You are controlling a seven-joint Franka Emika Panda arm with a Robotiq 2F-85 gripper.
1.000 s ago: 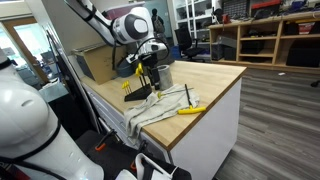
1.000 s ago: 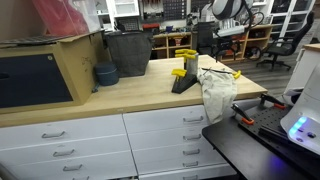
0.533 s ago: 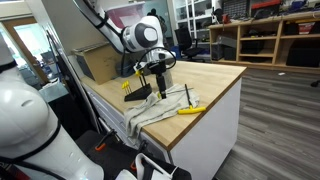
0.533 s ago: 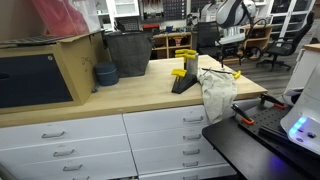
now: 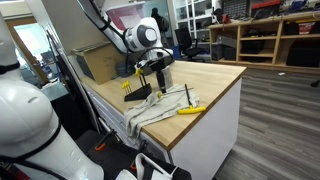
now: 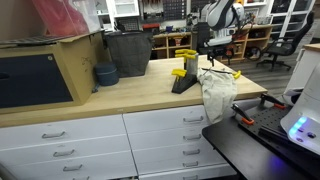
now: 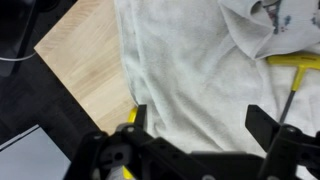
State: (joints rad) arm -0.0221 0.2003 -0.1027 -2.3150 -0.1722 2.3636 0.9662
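Currently my gripper hangs spread wide above the white towel, the yellow T-handle hex key lying on it. A finger could snag cloth and drag both off the counter.

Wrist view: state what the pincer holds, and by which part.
Nothing. The pincer hangs open above the white towel, jaws apart and empty.

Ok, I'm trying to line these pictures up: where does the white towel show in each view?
In an exterior view: the white towel lies mid-picture, draped over an edge of the wooden countertop.
In an exterior view: it hangs off the wooden countertop at right.
Wrist view: it fills most of the frame.
Shared landmark: the wooden countertop, left of it here.
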